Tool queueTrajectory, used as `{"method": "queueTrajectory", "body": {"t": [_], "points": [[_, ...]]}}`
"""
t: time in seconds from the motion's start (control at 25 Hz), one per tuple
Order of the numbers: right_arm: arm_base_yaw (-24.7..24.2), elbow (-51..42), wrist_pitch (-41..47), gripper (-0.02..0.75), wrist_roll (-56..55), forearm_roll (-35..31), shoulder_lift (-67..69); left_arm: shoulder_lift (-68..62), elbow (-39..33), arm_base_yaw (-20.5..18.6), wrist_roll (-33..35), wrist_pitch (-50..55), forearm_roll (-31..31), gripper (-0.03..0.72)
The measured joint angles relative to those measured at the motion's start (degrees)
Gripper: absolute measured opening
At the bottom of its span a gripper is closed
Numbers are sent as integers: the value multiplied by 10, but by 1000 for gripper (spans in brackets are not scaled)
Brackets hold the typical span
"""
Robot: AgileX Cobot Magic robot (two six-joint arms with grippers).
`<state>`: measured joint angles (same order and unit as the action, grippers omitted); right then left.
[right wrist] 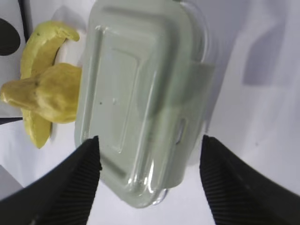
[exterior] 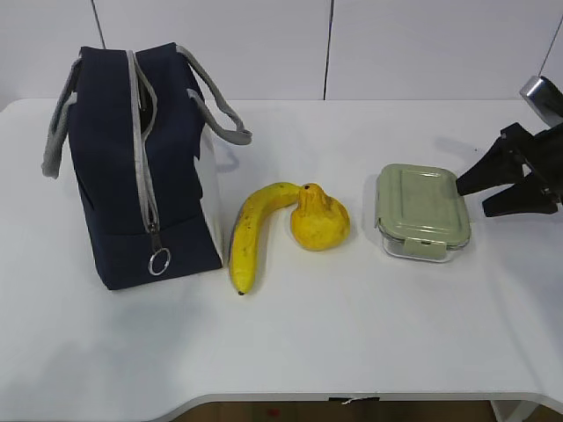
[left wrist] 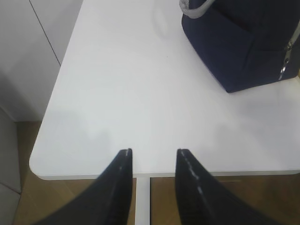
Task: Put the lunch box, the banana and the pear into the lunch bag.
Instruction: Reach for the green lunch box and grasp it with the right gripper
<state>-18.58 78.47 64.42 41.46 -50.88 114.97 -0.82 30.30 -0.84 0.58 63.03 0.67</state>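
The navy lunch bag (exterior: 132, 167) stands upright at the left, its grey zipper running down to a ring pull (exterior: 159, 262); its corner shows in the left wrist view (left wrist: 243, 42). The banana (exterior: 251, 233) lies right of the bag, with its top end against the pear (exterior: 321, 220). Further right sits the lunch box (exterior: 422, 211) with its sage-green lid. My right gripper (exterior: 471, 200) hovers at the box's right end, open. In the right wrist view its jaws (right wrist: 150, 139) stand either side of the lunch box (right wrist: 140, 84). Beyond it are the pear (right wrist: 47, 93) and banana (right wrist: 40, 51). My left gripper (left wrist: 155, 151) is open with nothing in it, at the table edge.
The white table (exterior: 352, 334) has bare surface in front of the objects. Its rounded corner (left wrist: 37, 168) and front edge lie just under my left gripper, with wooden floor below. A white panelled wall runs behind the table.
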Motion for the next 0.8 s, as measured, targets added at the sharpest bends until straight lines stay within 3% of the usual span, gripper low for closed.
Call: {"method": "queueTrajectory", "body": {"t": [0.8], "points": [[-5,2,-8,531,64,-80,64,0,0,0,0,0,0,245]]}}
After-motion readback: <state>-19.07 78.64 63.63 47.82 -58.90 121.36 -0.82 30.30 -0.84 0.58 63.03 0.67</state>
